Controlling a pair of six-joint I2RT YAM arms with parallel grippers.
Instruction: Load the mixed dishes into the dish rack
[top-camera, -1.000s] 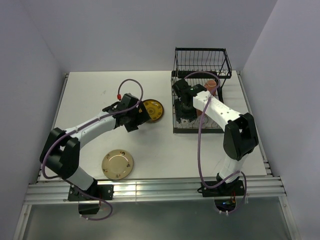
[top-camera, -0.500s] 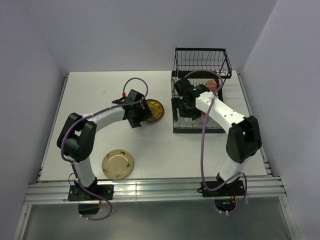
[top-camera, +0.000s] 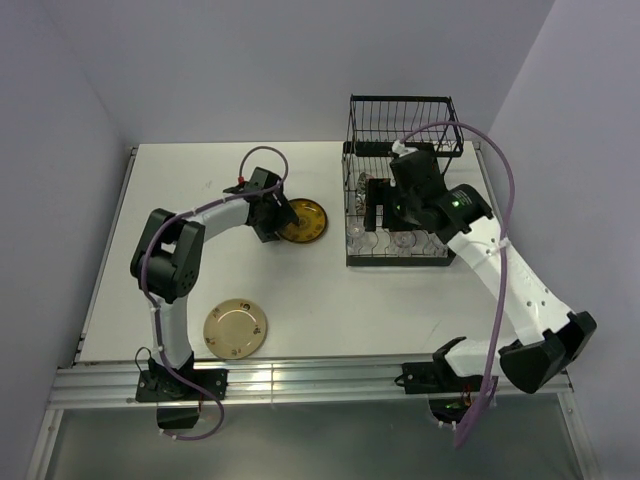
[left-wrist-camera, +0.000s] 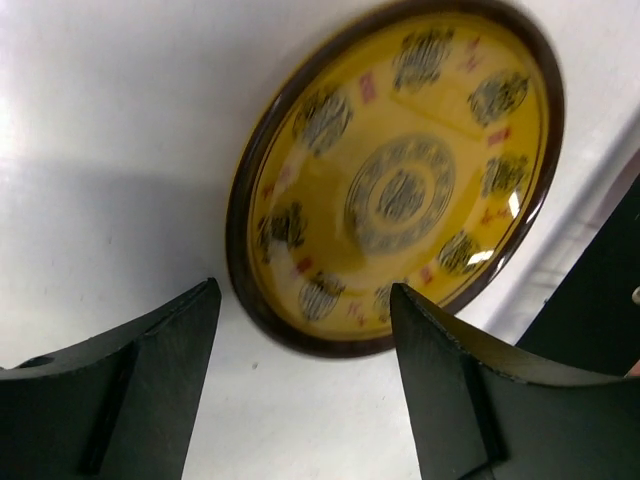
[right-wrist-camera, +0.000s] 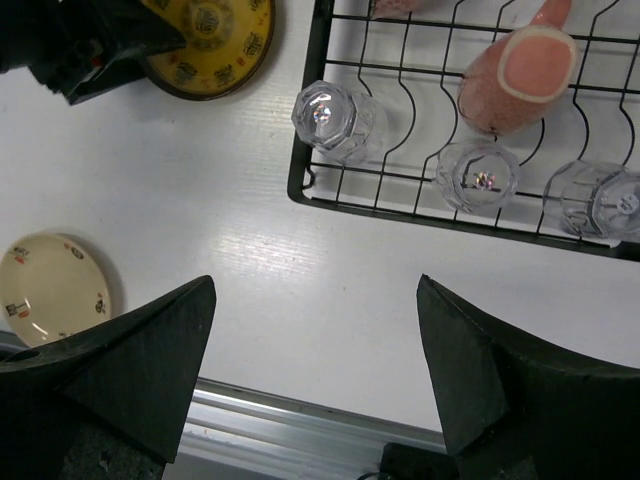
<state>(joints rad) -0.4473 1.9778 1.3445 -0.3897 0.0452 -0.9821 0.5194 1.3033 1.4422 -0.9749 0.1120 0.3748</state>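
Farthest left, the tan plate (top-camera: 236, 329) lies flat on the white table (top-camera: 180, 190) near the front edge, well apart from everything else and not yet loaded. It looks like a glossy, pale, sparsely patterned round with a shallow rim. Further in, the yellow plate (left-wrist-camera: 400, 180) also lies flat on the table, so both plates are left to do. It is glossy, with a dark brown rim and rings of dark medallions around a central roundel. The left gripper (left-wrist-camera: 300, 300) is at its near edge with jaws apart, the rim showing in the gap between the two black fingers (left-wrist-camera: 150, 380) and nothing clamped; I judge it is lining up a pinch on that rim. To the right stands the dish rack (top-camera: 400, 100), made of thin black wire with a low wavy-slotted base and a taller basket behind. Three small clear glasses (right-wrist-camera: 335, 120) with faceted sides already sit along the near side of the base, apparently mouth down. An orange-and-white mug (right-wrist-camera: 515, 75) lies among the wires behind them. A second pinkish piece peeks in at the top edge of the right wrist view, possibly the other mug, and I cannot make out a bowl. The right gripper (right-wrist-camera: 315, 300) hangs above the rack's front edge, wide open and empty.
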